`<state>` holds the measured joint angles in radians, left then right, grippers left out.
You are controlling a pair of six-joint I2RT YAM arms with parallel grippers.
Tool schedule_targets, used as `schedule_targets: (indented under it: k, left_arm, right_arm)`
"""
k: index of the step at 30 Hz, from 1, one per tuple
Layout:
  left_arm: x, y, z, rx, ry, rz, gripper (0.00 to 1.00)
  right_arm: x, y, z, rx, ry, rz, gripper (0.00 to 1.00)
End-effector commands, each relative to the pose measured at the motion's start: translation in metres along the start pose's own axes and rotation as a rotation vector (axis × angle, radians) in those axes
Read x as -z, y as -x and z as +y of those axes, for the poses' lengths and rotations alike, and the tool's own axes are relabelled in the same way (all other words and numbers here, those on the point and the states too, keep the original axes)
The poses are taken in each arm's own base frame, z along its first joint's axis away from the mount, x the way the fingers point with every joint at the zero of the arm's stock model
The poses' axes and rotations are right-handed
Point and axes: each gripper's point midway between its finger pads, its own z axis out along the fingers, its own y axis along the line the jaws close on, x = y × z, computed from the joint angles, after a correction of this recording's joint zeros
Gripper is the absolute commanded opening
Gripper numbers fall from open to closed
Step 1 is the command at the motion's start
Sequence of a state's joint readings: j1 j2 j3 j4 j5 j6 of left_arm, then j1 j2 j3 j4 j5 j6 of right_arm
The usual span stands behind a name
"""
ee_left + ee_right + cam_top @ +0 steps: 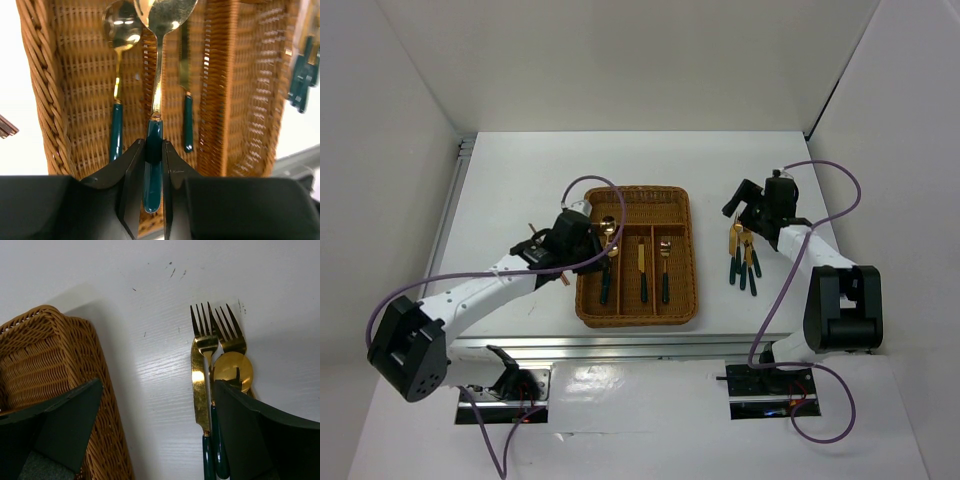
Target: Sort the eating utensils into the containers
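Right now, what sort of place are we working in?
Probably a robot test cell, not a kitchen: a white table boxed in by plain white panels, an aluminium rail along its near edge, and a wicker tray and cutlery as props.

white arm links [480, 288], black joints [408, 345], purple cables [858, 190]

Left arm [490, 285], jaws pinched tight; right arm [800, 245], jaws wide apart.
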<state>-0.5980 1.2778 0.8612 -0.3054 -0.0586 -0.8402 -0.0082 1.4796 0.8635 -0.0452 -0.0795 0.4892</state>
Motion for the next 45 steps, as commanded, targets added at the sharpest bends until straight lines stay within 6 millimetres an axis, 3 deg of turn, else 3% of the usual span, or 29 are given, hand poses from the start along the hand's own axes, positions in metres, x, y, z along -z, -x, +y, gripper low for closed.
schedule_targets:
  k: [1,8,13,14,16,21,27,34,45]
  left_arm:
    - [-0.016,0.005,0.001,0.057,0.038,-0.044,0.24]
    - [-0.039,-0.009,0.019,0.041,0.116,0.002,0.24]
    - [-0.049,-0.011,0.02,-0.003,0.124,0.031,0.37]
    - [-0.051,-0.011,0.017,-0.003,0.118,0.039,0.45]
    - [-0.051,-0.008,0.014,-0.027,0.12,0.044,0.51]
    - [-0.043,0.0,0.013,-0.041,0.137,0.034,0.61]
    - [-0.024,0.026,-0.009,-0.104,0.082,-0.023,0.75]
    - [-0.01,0.04,-0.021,-0.158,0.043,-0.053,0.79]
    - [0.001,0.051,-0.007,-0.17,0.094,-0.088,0.83]
  right_arm:
    - [0.01,0.019,0.01,0.009,0.028,-0.072,1.0]
    - [0.015,-0.005,0.003,-0.023,0.03,-0.016,1.0]
    - [0.019,-0.018,0.003,-0.027,0.041,0.033,0.98]
    - [0.02,-0.021,0.001,-0.028,0.035,0.045,0.98]
    - [0.022,-0.026,-0.001,-0.03,0.027,0.058,0.97]
    - [0.028,-0.04,-0.004,-0.034,0.029,0.102,0.93]
    - [0.034,-0.063,-0.015,-0.032,0.011,0.155,0.85]
    - [0.038,-0.081,-0.018,-0.016,0.012,0.213,0.77]
    - [0.041,-0.114,-0.03,0.054,-0.132,0.304,0.74]
